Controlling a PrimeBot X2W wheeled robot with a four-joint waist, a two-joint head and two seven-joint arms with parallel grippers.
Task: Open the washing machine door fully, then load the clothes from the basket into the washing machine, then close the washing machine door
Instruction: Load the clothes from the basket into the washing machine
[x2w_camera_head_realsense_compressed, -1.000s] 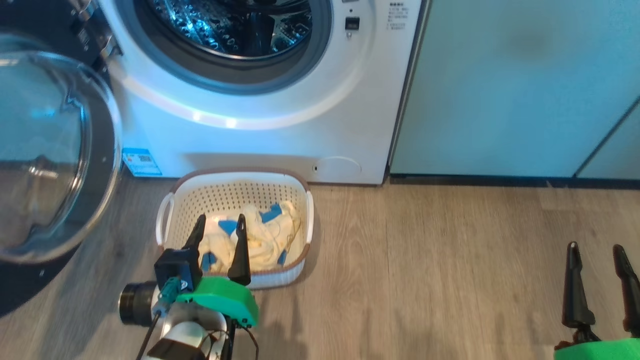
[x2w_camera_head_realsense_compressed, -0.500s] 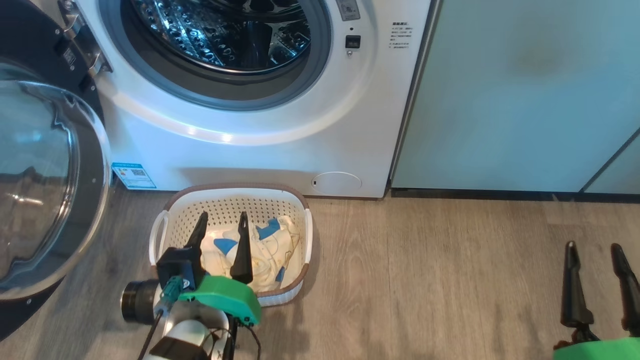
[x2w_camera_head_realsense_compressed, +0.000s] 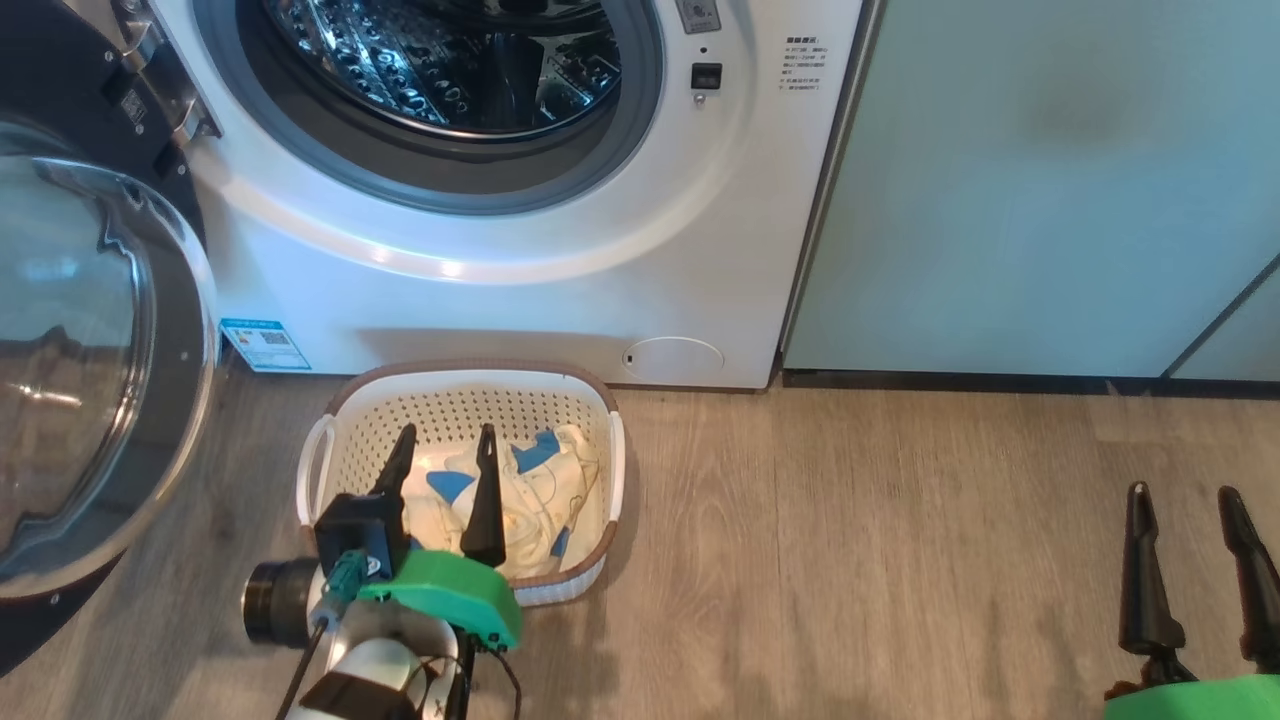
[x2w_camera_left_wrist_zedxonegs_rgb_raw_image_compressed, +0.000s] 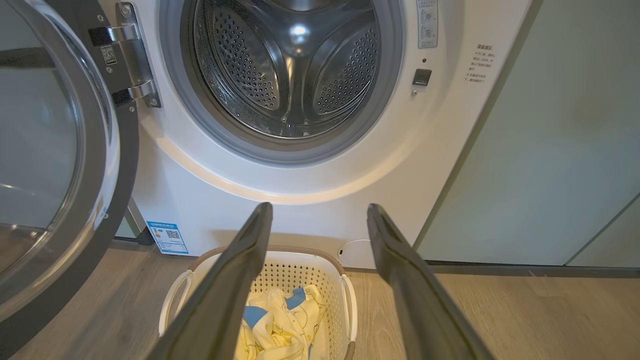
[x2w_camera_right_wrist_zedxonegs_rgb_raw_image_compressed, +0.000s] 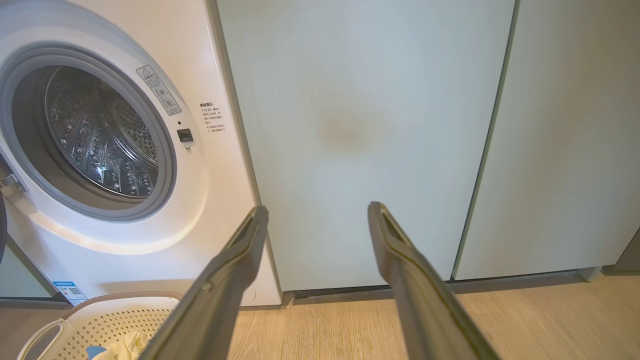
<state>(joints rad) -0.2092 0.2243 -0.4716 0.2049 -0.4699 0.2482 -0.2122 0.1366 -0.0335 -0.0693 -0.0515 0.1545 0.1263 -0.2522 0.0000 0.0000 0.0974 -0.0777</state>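
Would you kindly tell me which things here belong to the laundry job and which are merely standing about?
Job: washing machine, washing machine door, basket, clothes, left gripper.
Standing about: teal cabinet panels, wooden floor.

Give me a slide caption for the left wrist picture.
Spread open, the left fingers frame the clothes in the basket before the washing machine, its door swung wide.

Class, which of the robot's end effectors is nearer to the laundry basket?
Left. The left end effector hangs open above the basket and its clothes; the right end effector is off to the basket's right, over the floor.
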